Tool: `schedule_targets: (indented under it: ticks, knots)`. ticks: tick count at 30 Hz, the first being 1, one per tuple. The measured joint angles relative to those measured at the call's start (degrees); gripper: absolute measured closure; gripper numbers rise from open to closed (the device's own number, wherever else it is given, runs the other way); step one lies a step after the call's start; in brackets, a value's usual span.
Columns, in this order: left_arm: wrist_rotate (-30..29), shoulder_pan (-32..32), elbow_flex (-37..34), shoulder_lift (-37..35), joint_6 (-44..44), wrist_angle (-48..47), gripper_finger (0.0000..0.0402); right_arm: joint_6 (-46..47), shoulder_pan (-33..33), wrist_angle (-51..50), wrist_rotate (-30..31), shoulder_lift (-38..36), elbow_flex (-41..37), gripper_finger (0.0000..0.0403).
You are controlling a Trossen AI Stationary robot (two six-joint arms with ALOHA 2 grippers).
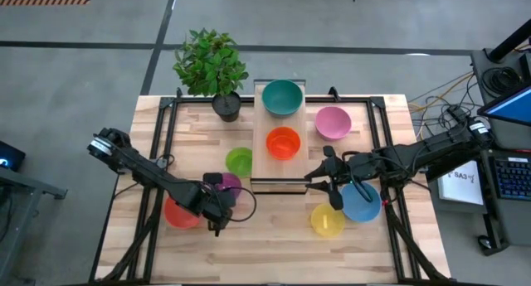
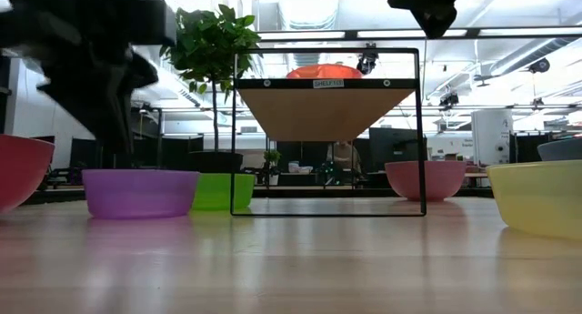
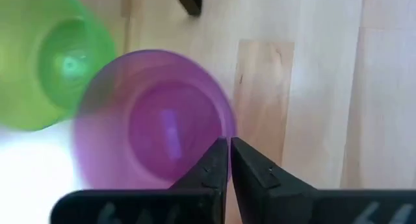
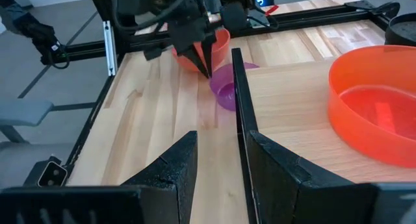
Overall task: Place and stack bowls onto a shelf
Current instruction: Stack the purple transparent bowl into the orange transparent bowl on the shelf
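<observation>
The light-wood shelf [image 1: 260, 166] stands mid-table with a teal bowl [image 1: 282, 97] and an orange bowl [image 1: 283, 143] on it. The purple bowl [image 1: 228, 185] rests on its base on the table left of the shelf, between the green bowl [image 1: 239, 161] and the red bowl [image 1: 178, 213]. My left gripper [image 3: 229, 145] is shut and points down, its tips at the purple bowl's rim. My right gripper [image 4: 221, 138] is open and empty, raised above the table by the shelf's near right corner. My left gripper points down from above with its shut tips at the purple bowl's rim [image 3: 226, 123], on the side away from the green bowl. I cannot tell whether the tips touch the rim. The bowl [image 2: 141, 192] sits flat on the table.
A pink bowl [image 1: 333, 122] sits right of the shelf. A blue bowl [image 1: 363, 205] and a yellow bowl [image 1: 327, 220] sit near the right gripper. A potted plant [image 1: 211, 62] stands at the far edge, left of the shelf. Dark frame rails run along both table sides.
</observation>
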Motion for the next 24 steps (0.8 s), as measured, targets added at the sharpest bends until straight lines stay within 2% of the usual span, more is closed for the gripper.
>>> schedule_targets:
  ticks: [6,9,13,17,24]
  knots:
    - [0.4,-0.6,8.5,-0.3,3.0,-11.4,0.0401,0.6,0.0,-0.1,0.0,0.0,0.0,0.0280]
    - [0.3,-0.7,9.8,-0.3,5.1,-10.0,0.0401,0.6,0.0,-0.1,0.0,0.0,0.0,0.0280]
    - [0.7,-0.6,6.9,-0.3,5.5,-7.1,0.0394,0.5,0.0,-0.1,-0.1,0.0,0.0,0.0280]
    - [1.2,-0.6,2.4,-0.2,3.9,-3.1,0.0353,0.3,0.2,-0.1,-0.2,0.0,0.0,0.0280]
    - [-0.2,-0.4,-3.7,-0.1,3.4,5.3,0.0250,0.3,0.2,-0.1,-0.1,0.0,0.0,0.0280]
